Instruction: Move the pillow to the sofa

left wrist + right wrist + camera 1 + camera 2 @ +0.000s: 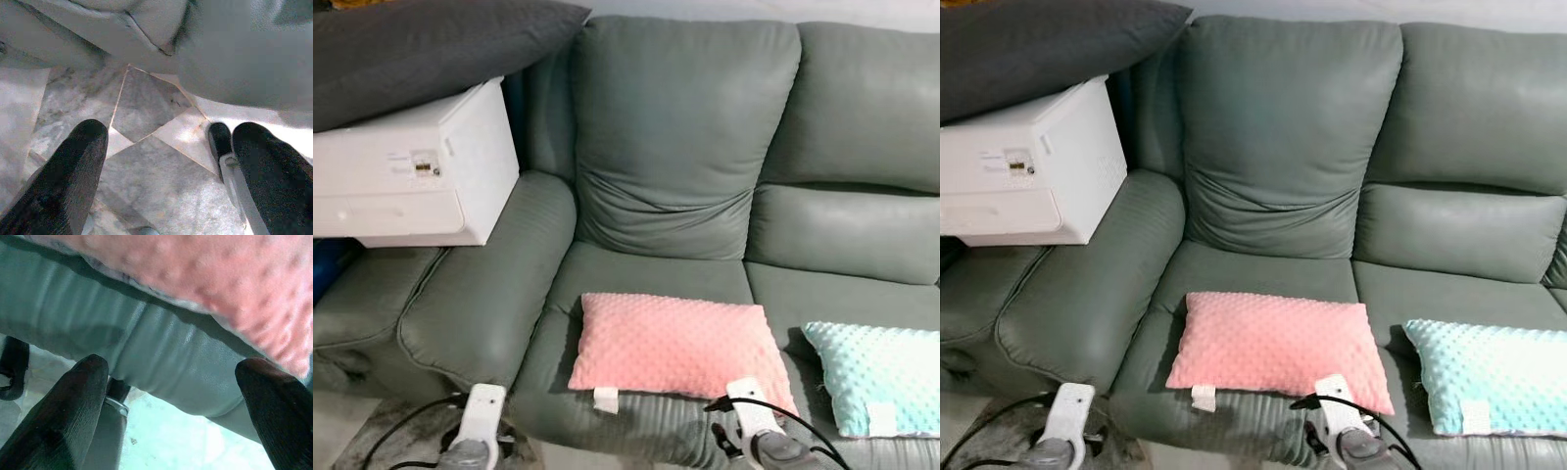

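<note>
A pink dotted pillow (677, 345) lies flat on the seat of the grey-green leather sofa (675, 147), near its front edge. A light blue dotted pillow (881, 375) lies on the seat to its right. My right gripper (171, 396) is open, hanging just below the sofa's front edge and the pink pillow (210, 279), apart from both. My right wrist (754, 411) is low in front of the pink pillow's right corner. My left gripper (166, 166) is open over the marble floor (146, 191), beside the sofa's base, its wrist (478, 421) low at the left.
A white printer-like box (411, 171) sits on the sofa's left section with a large dark grey cushion (421, 44) resting on top. Black cables run along both wrists. Marble floor tiles lie in front of the sofa.
</note>
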{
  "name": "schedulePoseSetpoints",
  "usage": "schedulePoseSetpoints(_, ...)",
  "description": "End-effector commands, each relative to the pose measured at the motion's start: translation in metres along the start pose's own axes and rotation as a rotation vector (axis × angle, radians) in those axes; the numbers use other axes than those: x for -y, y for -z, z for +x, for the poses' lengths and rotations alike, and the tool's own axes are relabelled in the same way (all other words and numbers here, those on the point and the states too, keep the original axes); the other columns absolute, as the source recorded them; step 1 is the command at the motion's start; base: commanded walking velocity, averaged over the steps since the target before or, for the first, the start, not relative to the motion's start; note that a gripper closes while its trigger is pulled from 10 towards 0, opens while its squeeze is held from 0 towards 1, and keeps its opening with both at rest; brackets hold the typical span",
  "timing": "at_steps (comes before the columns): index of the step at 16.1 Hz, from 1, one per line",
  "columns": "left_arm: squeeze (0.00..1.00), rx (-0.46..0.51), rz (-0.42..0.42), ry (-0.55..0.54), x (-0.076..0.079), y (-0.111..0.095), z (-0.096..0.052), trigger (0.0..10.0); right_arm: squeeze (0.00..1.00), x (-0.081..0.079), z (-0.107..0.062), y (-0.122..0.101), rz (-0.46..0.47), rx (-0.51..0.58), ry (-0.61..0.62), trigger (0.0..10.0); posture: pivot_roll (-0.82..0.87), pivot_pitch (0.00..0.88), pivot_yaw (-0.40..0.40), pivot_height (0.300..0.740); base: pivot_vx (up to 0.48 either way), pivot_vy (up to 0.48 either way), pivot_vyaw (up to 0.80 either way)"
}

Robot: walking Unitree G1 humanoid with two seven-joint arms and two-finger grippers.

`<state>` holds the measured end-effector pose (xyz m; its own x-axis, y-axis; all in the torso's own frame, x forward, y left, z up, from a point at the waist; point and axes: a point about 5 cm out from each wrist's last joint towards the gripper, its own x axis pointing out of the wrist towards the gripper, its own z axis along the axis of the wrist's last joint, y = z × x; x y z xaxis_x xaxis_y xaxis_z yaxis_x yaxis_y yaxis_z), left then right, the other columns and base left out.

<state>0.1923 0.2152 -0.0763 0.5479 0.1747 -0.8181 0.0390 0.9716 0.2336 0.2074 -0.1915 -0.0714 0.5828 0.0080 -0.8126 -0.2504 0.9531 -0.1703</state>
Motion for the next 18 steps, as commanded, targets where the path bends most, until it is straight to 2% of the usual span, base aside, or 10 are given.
schedulePoseSetpoints(1, 0.0, -0.008, 0.016, -0.003, 0.004, 0.001, 0.0, 10.0, 0.0, -0.001, -0.001, 0.005, 0.01, -0.01, -0.009, 10.0, -0.09, 0.0, 0.012, 0.74, -0.281, 0.0, 0.0)
schedulePoseSetpoints(3, 0.0, -0.002, 0.021, 0.018, 0.023, -0.005, 0.0, 10.0, 0.0, -0.003, 0.0, 0.003, -0.006, -0.011, -0.016, 10.0, -0.09, 0.0, 0.011, 0.74, -0.302, 0.0, 0.0)
schedulePoseSetpoints(8, 0.0, -0.004, 0.028, 0.034, 0.038, -0.007, -0.001, 10.0, 0.0, -0.005, 0.001, -0.003, -0.01, -0.008, -0.016, 10.0, -0.09, 0.0, 0.014, 0.74, -0.308, 0.0, 0.0)
schedulePoseSetpoints(11, 0.0, -0.009, 0.038, 0.024, 0.029, -0.004, -0.001, 10.0, 0.0, -0.006, 0.001, -0.001, -0.007, -0.01, -0.017, 10.0, -0.09, 0.0, 0.015, 0.74, -0.309, 0.0, 0.0)
schedulePoseSetpoints(18, 0.0, -0.012, 0.052, 0.025, 0.028, -0.002, -0.001, 10.0, 0.0, -0.005, 0.0, 0.001, -0.016, -0.012, -0.018, 10.0, -0.08, 0.0, 0.015, 0.74, -0.31, 0.0, 0.0)
